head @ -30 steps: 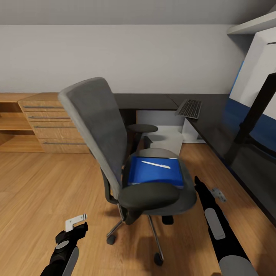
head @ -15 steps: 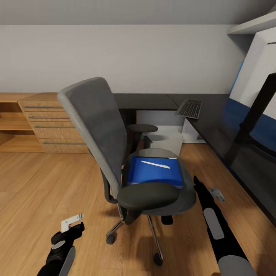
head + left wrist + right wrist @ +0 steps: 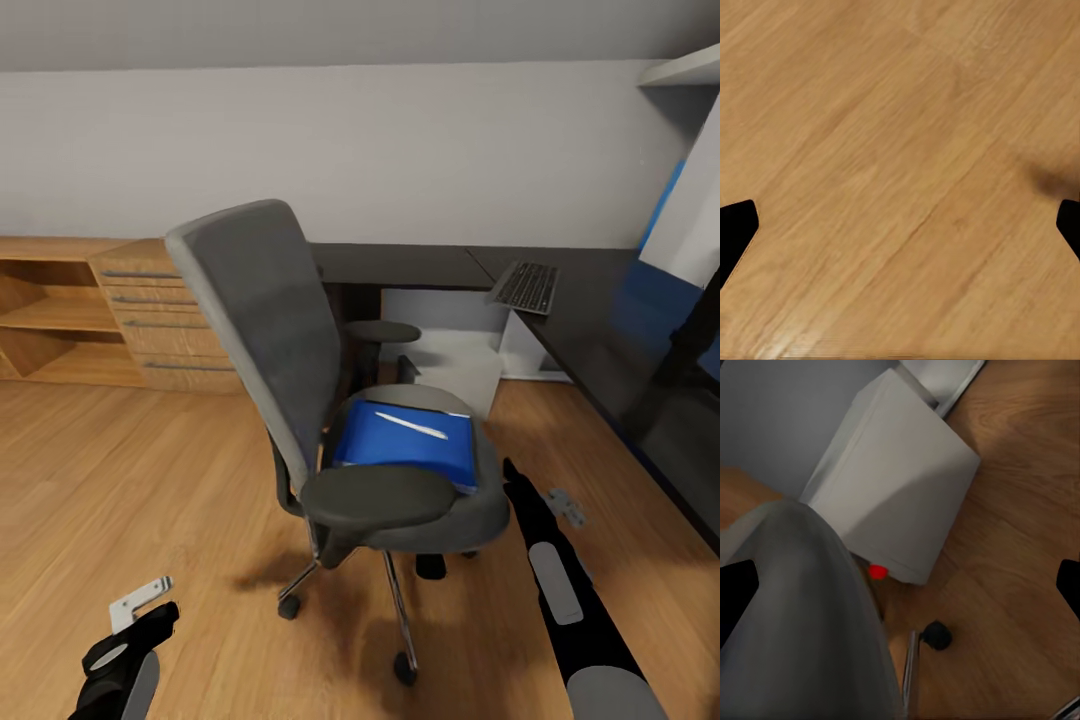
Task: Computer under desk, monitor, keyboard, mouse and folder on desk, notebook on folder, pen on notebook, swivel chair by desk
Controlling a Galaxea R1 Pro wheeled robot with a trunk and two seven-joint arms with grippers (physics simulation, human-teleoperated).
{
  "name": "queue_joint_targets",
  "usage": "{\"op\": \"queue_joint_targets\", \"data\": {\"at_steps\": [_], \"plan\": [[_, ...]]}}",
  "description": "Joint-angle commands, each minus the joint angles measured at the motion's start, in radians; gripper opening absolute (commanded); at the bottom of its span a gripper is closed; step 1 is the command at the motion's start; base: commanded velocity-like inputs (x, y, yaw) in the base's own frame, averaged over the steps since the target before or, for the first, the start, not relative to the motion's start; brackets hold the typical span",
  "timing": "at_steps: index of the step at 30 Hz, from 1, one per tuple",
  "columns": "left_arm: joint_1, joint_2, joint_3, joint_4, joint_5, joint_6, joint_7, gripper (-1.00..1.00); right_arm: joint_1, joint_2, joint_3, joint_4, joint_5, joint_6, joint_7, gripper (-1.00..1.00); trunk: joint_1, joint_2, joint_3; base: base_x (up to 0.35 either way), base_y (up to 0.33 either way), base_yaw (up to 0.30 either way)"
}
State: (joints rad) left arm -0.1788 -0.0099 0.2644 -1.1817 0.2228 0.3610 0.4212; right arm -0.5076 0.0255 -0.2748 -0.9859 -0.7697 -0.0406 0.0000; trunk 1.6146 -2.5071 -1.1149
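At the far left stands a light wooden drawer chest (image 3: 165, 320) with open shelves beside it, against the grey wall. My left end effector (image 3: 135, 603) hangs low over the wooden floor (image 3: 120, 480), its two dark fingertips (image 3: 735, 232) set wide apart at the edges of the left wrist view with nothing but floorboards between them. Next comes the grey upholstered swivel chair (image 3: 265, 330), standing on the floor in front of the long black tabletop (image 3: 600, 320). On its seat lies the flat bright blue folder (image 3: 400, 450), and the thin white pen (image 3: 410, 425) lies across the folder's top; I cannot make out a notebook under the pen. Past the chair, the boxy silver-grey computer tower (image 3: 455, 365) sits on the floor beneath the tabletop; my right wrist view shows its red button (image 3: 877, 571) just beyond the chair's grey edge. My right end effector (image 3: 565, 505) hovers beside the seat's right edge, fingers spread wide and empty. Further right, the slim black keyboard (image 3: 527, 286) lies near the tabletop's inner corner.
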Motion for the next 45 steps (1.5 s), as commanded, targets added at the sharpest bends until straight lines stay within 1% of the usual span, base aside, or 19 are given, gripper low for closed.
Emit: {"op": "queue_joint_targets", "data": {"at_steps": [1, 26, 30, 33, 43, 45], "plan": [[-0.001, -0.001, 0.0, -0.001, 0.009, 0.003, 0.005, 1.0, 0.0, 0.001, 0.0, 0.0, -0.011, -0.002, 0.0, 1.0, 0.0, 0.0, -0.001, 0.0, 0.0, 0.261], [-0.001, -0.005, -0.016, 0.002, 0.009, 0.003, 0.005, 1.0, 0.0, 0.002, 0.004, -0.008, -0.011, -0.002, 0.0, 1.0, 0.0, 0.0, 0.003, 0.0, 0.0, 0.273], [-0.001, -0.007, -0.016, 0.001, 0.01, -0.035, -0.001, 1.0, 0.0, 0.002, 0.004, -0.009, -0.011, -0.001, 0.0, 1.0, 0.0, 0.0, 0.003, 0.0, 0.0, 0.276], [-0.001, -0.006, -0.016, 0.001, 0.009, -0.053, -0.003, 1.0, 0.0, 0.001, 0.004, -0.011, -0.011, -0.001, 0.0, 1.0, 0.0, 0.0, 0.003, 0.051, 0.0, 0.11], [-0.001, -0.007, -0.016, 0.002, 0.01, -0.057, -0.004, 1.0, 0.0, 0.0, 0.003, -0.018, -0.011, -0.001, 0.0, 1.0, 0.0, 0.0, 0.003, 0.074, 0.0, 0.012], [-0.001, -0.007, -0.017, 0.002, 0.01, -0.057, -0.004, 1.0, 0.0, -0.001, 0.003, -0.018, -0.01, -0.001, 0.0, 1.0, -0.001, 0.0, 0.011, 0.004, 0.0, 0.001]]}}
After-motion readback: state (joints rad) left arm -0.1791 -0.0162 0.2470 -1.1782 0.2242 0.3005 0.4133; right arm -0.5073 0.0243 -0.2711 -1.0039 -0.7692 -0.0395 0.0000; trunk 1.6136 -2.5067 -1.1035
